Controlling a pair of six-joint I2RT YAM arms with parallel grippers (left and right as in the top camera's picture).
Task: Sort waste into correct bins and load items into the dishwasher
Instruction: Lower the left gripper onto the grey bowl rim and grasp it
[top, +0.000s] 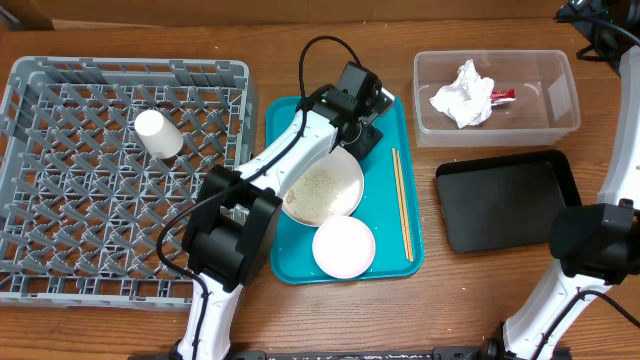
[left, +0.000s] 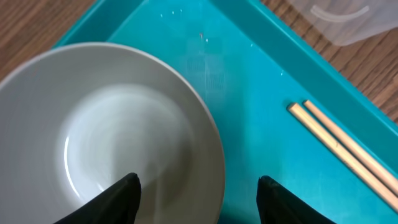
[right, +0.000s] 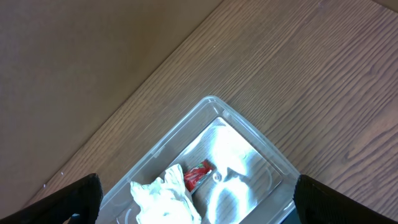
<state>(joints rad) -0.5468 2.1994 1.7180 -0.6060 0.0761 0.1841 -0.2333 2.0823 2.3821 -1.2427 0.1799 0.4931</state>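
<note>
Under the left arm's wrist, at the far end of the teal tray (top: 385, 235), the grey-green bowl (left: 93, 124) is almost wholly hidden from overhead; only the left wrist view shows it, and there its near and left sides are cut off by the frame. In that view the left gripper (left: 198, 186) has its fingers partly open, one over the inside of the bowl and the other over bare tray, with the rim passing between them; we cannot tell whether either finger touches the bowl. The right arm runs off the right edge of the overhead view and we cannot make out its tool there. The right wrist view shows the right gripper (right: 198, 183) spread wide, holding nothing, above the clear tub (top: 497, 130). The tub sits far right on the table and holds the crumpled napkin (top: 462, 93) with the red wrapper (top: 503, 96) just to its right. Just near of the tub lies the black tray (top: 508, 198). On the teal tray, the large white plate (top: 350, 190) carries pale crumbs (top: 315, 190), the small pinkish-white bowl (top: 343, 246) sits at its near edge, and the chopsticks (top: 401, 205) lie along the right side. At the left, the dish rack (top: 30, 70) holds the small white cup (top: 158, 133), seemingly tipped.
</note>
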